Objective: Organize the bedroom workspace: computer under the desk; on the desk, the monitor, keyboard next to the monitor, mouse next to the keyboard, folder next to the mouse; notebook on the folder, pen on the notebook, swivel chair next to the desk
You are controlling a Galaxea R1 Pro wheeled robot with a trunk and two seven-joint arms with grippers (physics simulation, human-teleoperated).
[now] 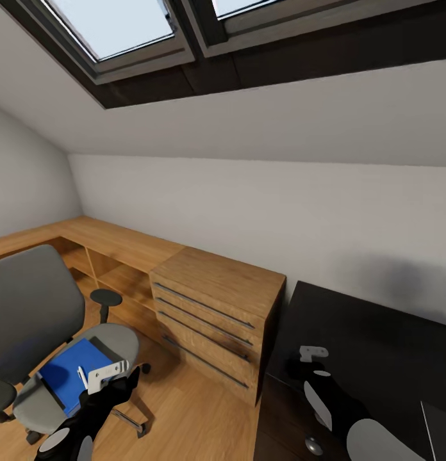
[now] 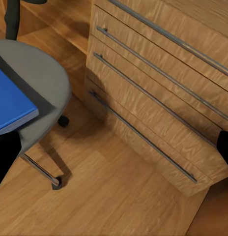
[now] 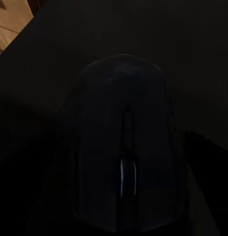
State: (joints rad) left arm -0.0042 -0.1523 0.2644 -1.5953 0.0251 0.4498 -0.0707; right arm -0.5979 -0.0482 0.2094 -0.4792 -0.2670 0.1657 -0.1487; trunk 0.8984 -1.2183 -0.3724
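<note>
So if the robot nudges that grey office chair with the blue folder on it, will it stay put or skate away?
Probably skate: the swivel chair stands on small casters over smooth wooden floor, so a light push should roll it. The seat may also turn on its column. The blue folder lies flat on the seat, so it would likely ride along unless jolted.

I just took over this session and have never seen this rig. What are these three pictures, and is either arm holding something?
You are driving a two-armed wheeled robot in a simulated bedroom. The wide picture is from its head, looking down over both arms. The left gripper hangs beside the swivel chair, where a blue folder lies on the seat. The left wrist camera sees that folder, the chair seat and a wooden drawer unit. The right gripper is over the black desk. Its wrist camera shows a dark mouse very close; whether it is gripped or just lying on the desk I cannot tell. The left gripper holds nothing that I can see.
</note>
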